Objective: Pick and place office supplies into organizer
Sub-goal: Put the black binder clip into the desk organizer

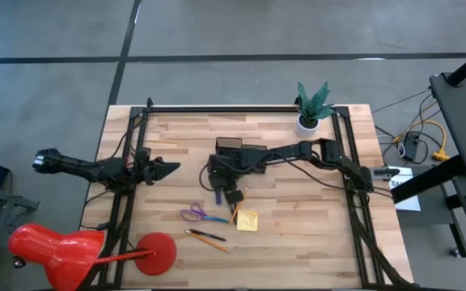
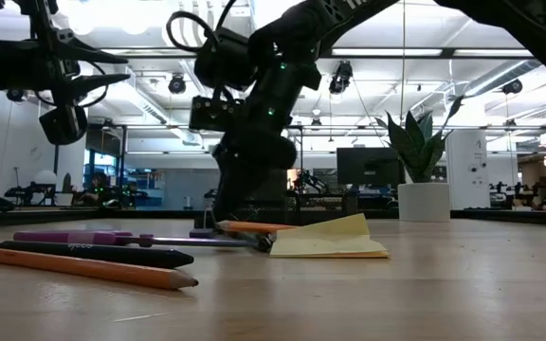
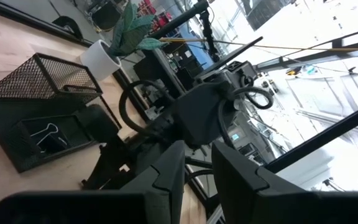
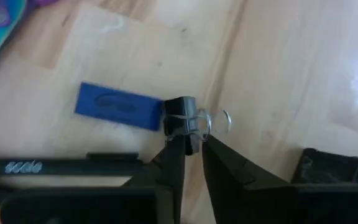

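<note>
My right gripper is down at the middle of the table, just in front of the black mesh organizer, shut on a small black binder clip. Beside the clip lies a flat blue block, with a black pen close by. Purple-handled scissors, a yellow sticky-note pad, and an orange pencil and a dark pen lie flat on the near half of the table. My left gripper waits at the left, level, its fingers a narrow gap apart with nothing between them. My right gripper pinches the binder clip's black body between its two fingertips. The fingers come steeply from above, slanting in from the table's right. The clip rests on the table, and its silver wire handles stick out to one side.
The organizer's low tray holds another binder clip. A white plant pot stands at the far edge, right of the organizer. A red lamp with its round base occupies the near left corner. Bare wood lies at the near right.
</note>
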`<state>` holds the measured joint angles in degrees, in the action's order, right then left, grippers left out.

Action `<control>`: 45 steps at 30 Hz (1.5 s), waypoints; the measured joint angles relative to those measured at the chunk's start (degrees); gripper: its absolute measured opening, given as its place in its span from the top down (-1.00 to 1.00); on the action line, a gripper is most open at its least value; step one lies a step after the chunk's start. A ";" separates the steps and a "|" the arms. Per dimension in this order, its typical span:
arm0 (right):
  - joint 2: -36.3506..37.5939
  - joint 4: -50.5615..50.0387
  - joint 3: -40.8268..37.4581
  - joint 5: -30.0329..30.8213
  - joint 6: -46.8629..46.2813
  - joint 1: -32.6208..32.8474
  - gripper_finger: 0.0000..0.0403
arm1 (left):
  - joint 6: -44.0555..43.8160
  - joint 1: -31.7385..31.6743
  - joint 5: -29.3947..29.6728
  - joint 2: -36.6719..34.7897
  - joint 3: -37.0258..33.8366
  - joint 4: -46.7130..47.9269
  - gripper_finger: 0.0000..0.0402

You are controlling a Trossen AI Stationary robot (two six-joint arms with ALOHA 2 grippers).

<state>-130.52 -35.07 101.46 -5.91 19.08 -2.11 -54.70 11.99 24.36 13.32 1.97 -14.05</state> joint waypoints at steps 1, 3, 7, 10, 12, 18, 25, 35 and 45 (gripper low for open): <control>0.00 -0.02 0.16 0.07 -0.92 -0.04 0.78 | 0.00 0.02 0.00 0.18 0.00 0.07 0.67; 0.00 0.39 0.32 0.07 -2.51 -0.11 0.77 | 0.00 0.02 0.00 0.49 -0.02 0.05 0.67; 0.00 0.55 0.38 -0.01 -4.10 -0.04 0.76 | -0.04 0.02 0.00 1.05 -0.02 0.05 0.67; 0.00 1.61 0.36 0.02 -4.12 0.00 0.75 | -0.10 0.02 -0.01 1.24 -0.02 0.01 0.67; 0.00 2.02 0.33 1.10 -4.24 -0.01 0.73 | -0.38 0.01 -0.01 1.24 -0.02 0.02 0.67; 0.00 2.74 0.31 4.61 -2.71 -0.08 0.51 | -0.42 0.01 0.00 1.16 -0.02 -0.03 0.67; 0.00 3.24 0.29 4.49 -0.88 0.09 0.18 | -0.40 0.02 0.00 1.18 -0.02 -0.05 0.67; -2.03 8.11 0.25 3.99 4.38 0.02 0.07 | -0.39 0.02 -0.01 1.25 -0.02 -0.06 0.67; -2.44 3.82 0.22 4.40 4.52 0.13 0.35 | -0.39 0.02 -0.02 1.27 -0.02 -0.02 0.67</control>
<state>-132.96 -31.25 101.68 -1.51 23.59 -1.98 -55.09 12.01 24.33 14.59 1.96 -14.08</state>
